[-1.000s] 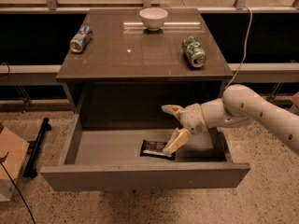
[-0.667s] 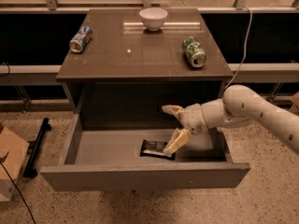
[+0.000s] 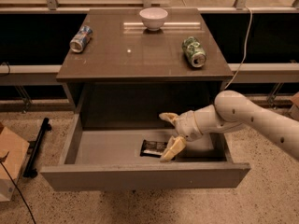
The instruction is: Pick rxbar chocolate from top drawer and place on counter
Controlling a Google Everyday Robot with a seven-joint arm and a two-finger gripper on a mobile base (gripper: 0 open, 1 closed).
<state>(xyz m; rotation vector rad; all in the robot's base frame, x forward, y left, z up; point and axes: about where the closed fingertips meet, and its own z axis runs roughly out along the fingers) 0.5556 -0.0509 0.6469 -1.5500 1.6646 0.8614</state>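
Together inside top drawer (image 3: 140,176): rxbar chocolate (image 3: 153,148), jaws

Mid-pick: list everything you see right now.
rxbar: one, black, flat in drawer
drawer: one, grey, pulled open under counter
counter: one, glossy brown, centre
bowl: one, white, counter's back edge
blue can: one, blue, counter's left, on its side
green can: one, green, counter's right, on its side
box: one, brown cardboard, floor at left
gripper: one, cream, open, in drawer at rxbar's right end
arm: one, white, reaching in from right
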